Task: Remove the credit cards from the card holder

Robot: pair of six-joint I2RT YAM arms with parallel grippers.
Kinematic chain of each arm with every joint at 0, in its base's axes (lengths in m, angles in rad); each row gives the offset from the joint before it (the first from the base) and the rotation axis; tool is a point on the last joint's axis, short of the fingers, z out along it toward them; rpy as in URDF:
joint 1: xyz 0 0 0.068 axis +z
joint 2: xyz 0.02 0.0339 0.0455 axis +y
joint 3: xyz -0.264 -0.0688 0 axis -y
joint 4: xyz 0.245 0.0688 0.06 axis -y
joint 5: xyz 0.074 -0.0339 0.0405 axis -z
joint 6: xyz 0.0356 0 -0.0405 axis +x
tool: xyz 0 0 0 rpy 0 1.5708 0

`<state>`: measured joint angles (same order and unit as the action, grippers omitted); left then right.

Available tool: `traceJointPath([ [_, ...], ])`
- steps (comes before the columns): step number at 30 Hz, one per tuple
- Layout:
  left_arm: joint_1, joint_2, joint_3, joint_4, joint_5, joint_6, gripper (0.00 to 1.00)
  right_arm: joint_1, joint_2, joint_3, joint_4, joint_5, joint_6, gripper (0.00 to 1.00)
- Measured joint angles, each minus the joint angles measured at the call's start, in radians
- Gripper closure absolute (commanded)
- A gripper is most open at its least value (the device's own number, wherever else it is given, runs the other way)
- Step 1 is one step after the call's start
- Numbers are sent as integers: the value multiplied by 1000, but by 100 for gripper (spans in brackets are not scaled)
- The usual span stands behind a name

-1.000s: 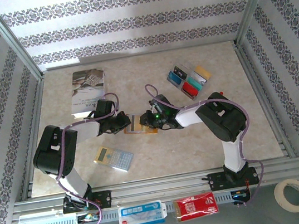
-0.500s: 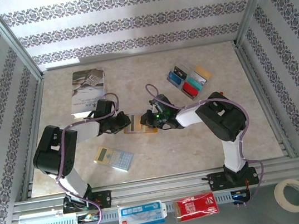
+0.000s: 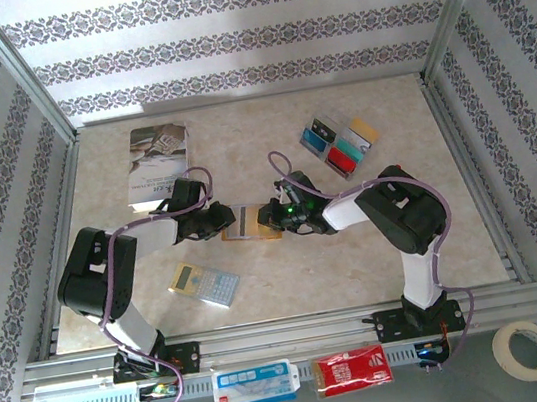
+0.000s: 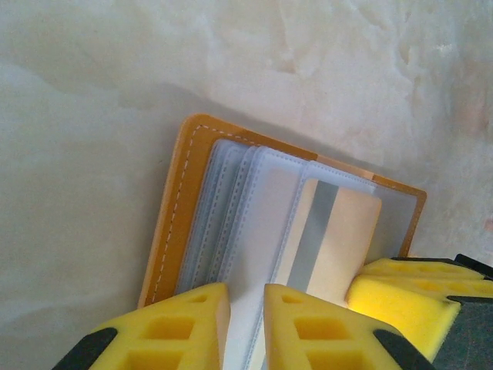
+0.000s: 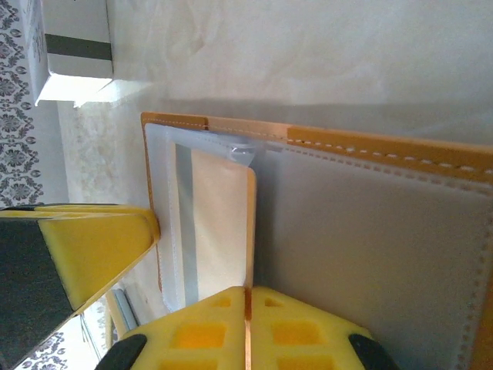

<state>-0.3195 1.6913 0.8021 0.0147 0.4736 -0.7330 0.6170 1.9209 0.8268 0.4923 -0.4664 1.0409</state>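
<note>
A calculator [image 3: 205,284] lies nearest on the tabletop [image 3: 290,279]. Behind it the card holder [image 3: 245,223] lies open: the left pincer [image 4: 246,308] stands slightly apart astride a clear sleeve [image 4: 254,223], the right pincer [image 5: 248,324] pressed together on the edge of a cream card [image 4: 339,231]. Farther back lie a clear case of coloured items and a book [image 3: 157,162].

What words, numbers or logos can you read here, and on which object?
Nothing legible.
On the book: print too small.
On the calculator: key labels blurred.
On the blue-and-white packet and red packet: print blurred.
On the coloured items in the clear case: too small.
On the card in the card holder: grey stripe, no print.
</note>
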Motion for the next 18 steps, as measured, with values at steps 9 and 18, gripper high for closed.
traceJointPath([
  [9,-8,-47,9,-85,2,28,86,0,0,0,0,-11,0,90],
  [18,-34,16,103,-111,20,65,87,0,6,0,11,-15,0,90],
])
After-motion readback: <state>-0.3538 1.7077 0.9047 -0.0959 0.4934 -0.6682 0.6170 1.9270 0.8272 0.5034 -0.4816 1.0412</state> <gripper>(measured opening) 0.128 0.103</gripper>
